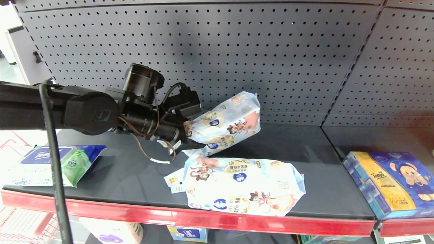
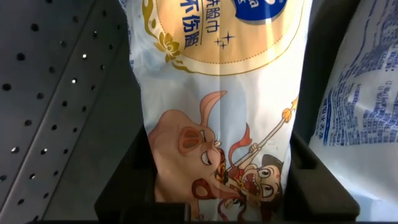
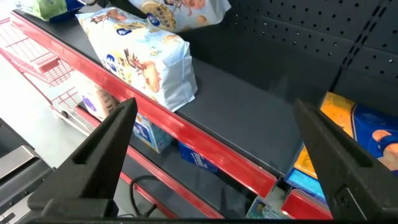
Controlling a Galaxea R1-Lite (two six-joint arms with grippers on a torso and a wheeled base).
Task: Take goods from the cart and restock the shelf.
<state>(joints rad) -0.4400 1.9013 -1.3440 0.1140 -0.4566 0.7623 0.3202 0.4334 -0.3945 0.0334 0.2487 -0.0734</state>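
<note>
Shelf [image 1: 322,162] runs across the whole frame, w/ a grey pegboard [image 1: 237,51] behind it and a red front lip. One cartoon-print tissue pack [image 1: 244,186] lies flat at centre-bottom, near the lip, so that one is stocked. Blue-yellow tissue box pack [image 1: 390,183] sits at lower right, on the next bay. Second cartoon-print pack [image 1: 227,123] is at centre frame, tilted up toward the pegboard, just above the flat one. Can't tell if its lower corner touches. My left gripper [image 1: 184,134] is opening around that pack's near end, one finger on each side. Green-white wipes pack [image 1: 51,164] lies at far left of the deck. My right gripper [image 3: 214,107] hangs out front of the shelf, fingers spread wide, nothing in it. Red wire cart [image 1: 23,222] is at bottom left.

Progress, my guess: mid-placement. The tilted pack is being let go, prob. beside or behind its twin, then back to the cart for more.
</note>
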